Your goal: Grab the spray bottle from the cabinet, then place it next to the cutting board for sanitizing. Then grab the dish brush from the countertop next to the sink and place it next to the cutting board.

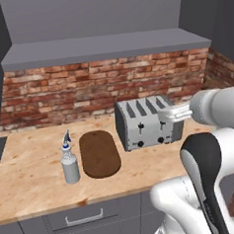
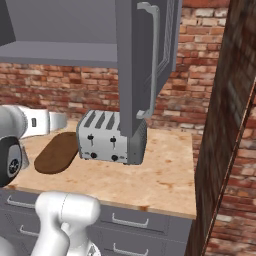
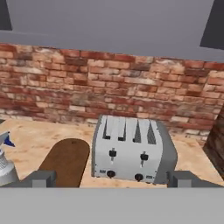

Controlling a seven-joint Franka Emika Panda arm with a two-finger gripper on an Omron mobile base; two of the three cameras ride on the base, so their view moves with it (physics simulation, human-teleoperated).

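The spray bottle (image 1: 70,164) stands upright on the countertop (image 1: 28,169), just beside the long left edge of the cutting board (image 1: 99,153), which lies flat next to the 4-slot toaster (image 1: 146,122) toward the brick back wall (image 1: 87,86). The cabinet (image 2: 145,60) door hangs open above the toaster. The gripper (image 3: 112,181) is empty, its fingers (image 3: 39,178) spread wide apart, facing the toaster.

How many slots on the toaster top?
4. They run side by side across the top of the toaster, which stands on the countertop right of the cutting board. All four show in the left base and hand views; in the right base view the cabinet door hides part of the top.
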